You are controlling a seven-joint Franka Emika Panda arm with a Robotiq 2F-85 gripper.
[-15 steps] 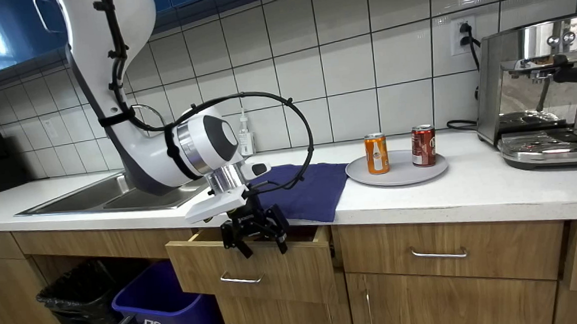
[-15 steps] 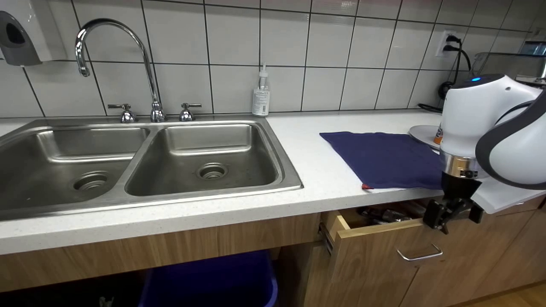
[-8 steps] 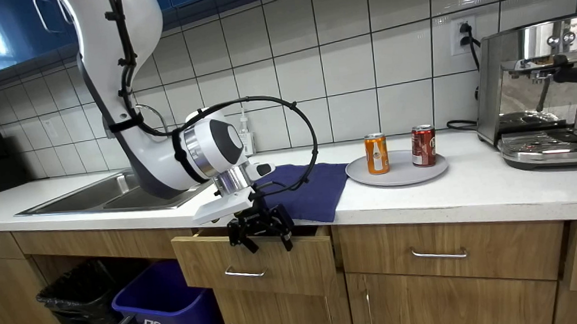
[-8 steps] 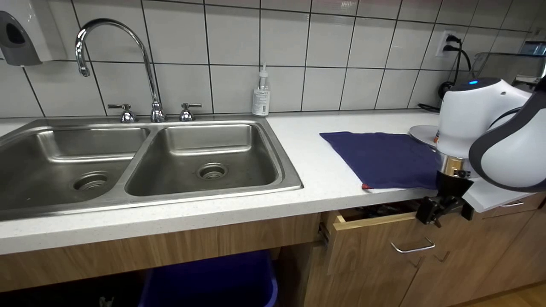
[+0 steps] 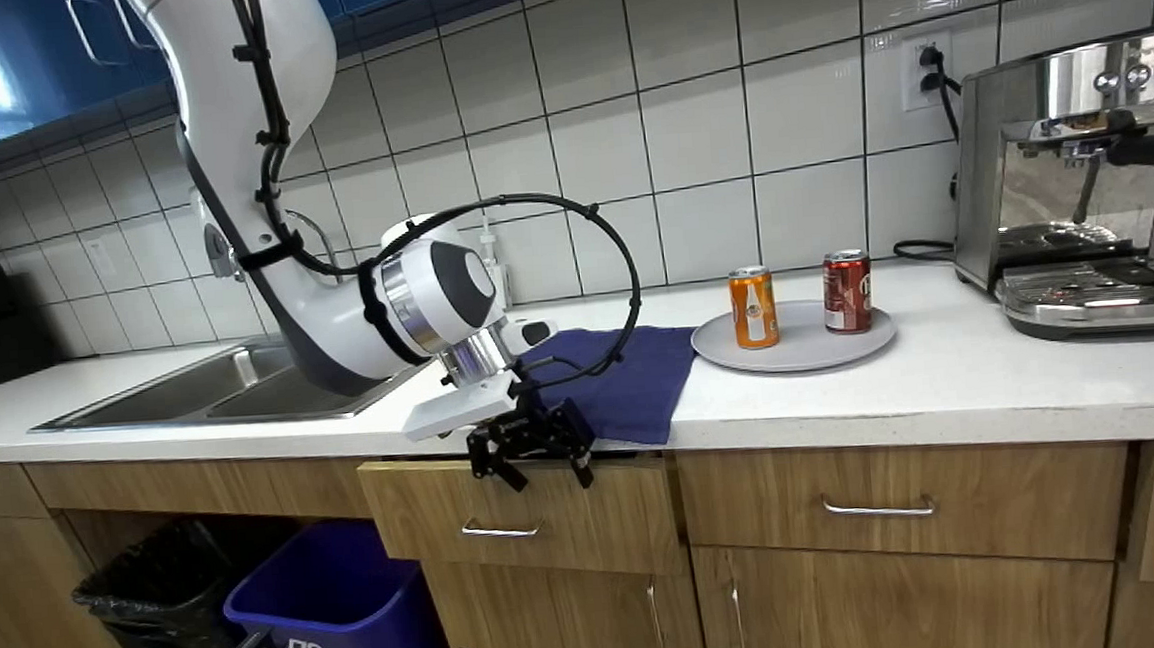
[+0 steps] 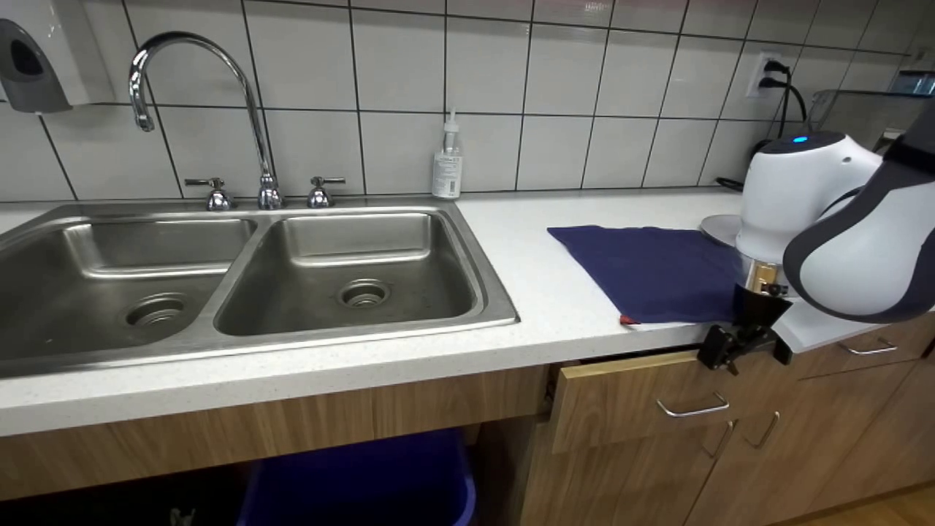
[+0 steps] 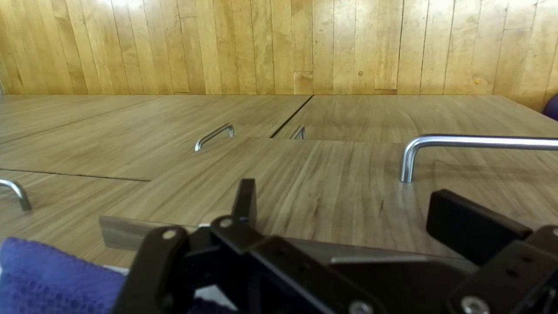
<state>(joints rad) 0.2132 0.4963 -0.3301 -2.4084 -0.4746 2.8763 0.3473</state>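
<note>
We see the drawer (image 5: 600, 538) ajar below the front edge of the tabletop (image 5: 941, 382), with a narrow gap behind its upper rim. Our gripper (image 5: 551, 479), jaws spread wide, is at that rim; whether it touches, we cannot tell. A blue cloth (image 5: 640, 375) lies close to the tabletop's front edge, between the sink (image 6: 237, 267) and the plate (image 5: 799, 352), and white surface stretches from plate to coffee machine (image 5: 1080, 193). We count one orange can (image 5: 754, 311) and one red can (image 5: 847, 292) on the plate, and two basins (image 6: 416, 270) in the sink.
</note>
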